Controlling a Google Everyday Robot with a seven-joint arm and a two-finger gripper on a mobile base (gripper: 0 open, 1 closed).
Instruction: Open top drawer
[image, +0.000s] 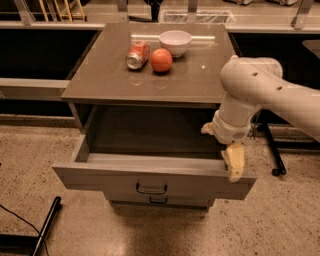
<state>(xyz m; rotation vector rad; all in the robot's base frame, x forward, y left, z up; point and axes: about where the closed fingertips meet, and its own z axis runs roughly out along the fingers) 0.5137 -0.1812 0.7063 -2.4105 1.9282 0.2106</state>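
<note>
The top drawer (100, 176) is pulled well out of the grey-beige cabinet and its inside (150, 132) shows nothing in it. Its dark loop handle (151, 189) sits at the centre of the front panel. My gripper (231, 159) hangs on the white arm (250, 87) at the drawer's right front corner, just above the top edge of the front panel and to the right of the handle. It holds nothing that I can see.
A lower drawer with the same handle (158, 200) is shut beneath. On the cabinet top (110, 80) lie a red can (137, 54), an orange (161, 60) and a white bowl (175, 42). A black leg with a caster (272, 150) stands at right, and a dark bar (46, 225) lies on the floor at left.
</note>
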